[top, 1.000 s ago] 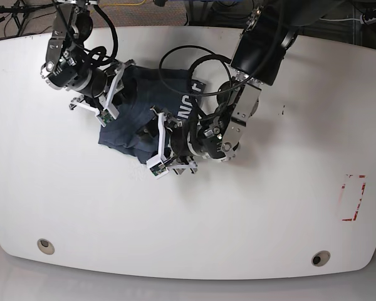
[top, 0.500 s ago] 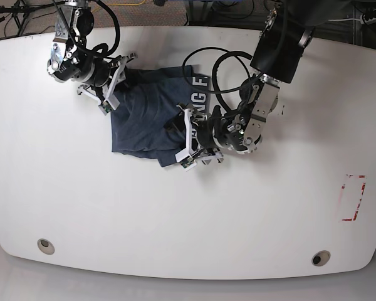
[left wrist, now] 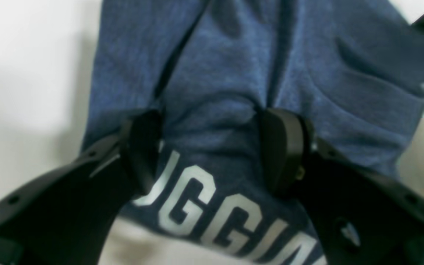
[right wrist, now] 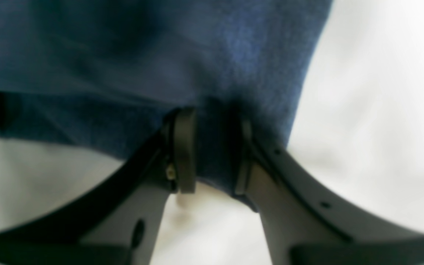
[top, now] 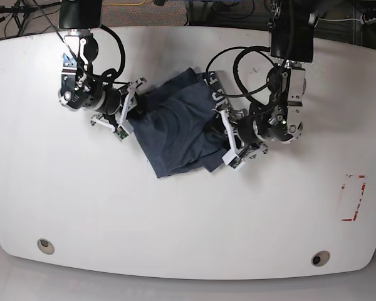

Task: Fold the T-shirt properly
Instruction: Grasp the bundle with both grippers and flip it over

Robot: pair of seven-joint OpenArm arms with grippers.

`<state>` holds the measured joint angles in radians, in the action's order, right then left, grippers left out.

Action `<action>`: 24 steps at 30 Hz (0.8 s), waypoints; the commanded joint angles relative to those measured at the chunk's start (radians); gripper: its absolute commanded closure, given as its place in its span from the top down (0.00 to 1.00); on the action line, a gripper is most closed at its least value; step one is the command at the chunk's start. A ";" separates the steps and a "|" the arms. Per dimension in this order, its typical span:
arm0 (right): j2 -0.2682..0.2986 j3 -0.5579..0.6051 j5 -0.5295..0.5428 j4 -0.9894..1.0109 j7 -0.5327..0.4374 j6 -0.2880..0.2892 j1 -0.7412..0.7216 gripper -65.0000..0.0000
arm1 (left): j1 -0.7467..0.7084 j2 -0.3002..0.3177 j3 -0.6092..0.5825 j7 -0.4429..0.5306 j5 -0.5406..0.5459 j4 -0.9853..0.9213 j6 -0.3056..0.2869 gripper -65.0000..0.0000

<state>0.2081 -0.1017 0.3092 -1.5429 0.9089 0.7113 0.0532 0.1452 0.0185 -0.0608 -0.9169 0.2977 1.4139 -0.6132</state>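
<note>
A: Where is the T-shirt point(top: 175, 128) lying?

B: Bunched in the upper middle of the white table point(top: 175, 213), between the two arms, with several layers overlapping. It is not a tidy rectangle yet, so I judge the fold to be not yet begun.

A: What is the right tool point(right wrist: 212, 151) doing?

B: Its fingers are drawn close and pinch a plain edge of the shirt, with cloth filling the narrow gap. That grip probably anchors one side.

A: And the left tool point(left wrist: 212, 147)?

B: Its fingers stand wider and straddle a thick ridge of cloth just above the white lettering point(left wrist: 212, 221). The bunched fabric sits between them, apparently gripped, so that side can be pulled and the shirt drawn flat.
</note>
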 commanded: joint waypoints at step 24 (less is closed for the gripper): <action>-0.039 0.323 -0.135 0.167 0.062 -0.013 -0.341 0.22 | -0.172 -0.004 0.378 -0.130 0.008 0.241 0.002 0.61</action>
<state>0.1623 0.2165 0.1745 -1.3586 0.9737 0.7025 -0.2638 -0.0540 0.0277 0.3191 -1.0576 0.2813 1.6329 -0.6098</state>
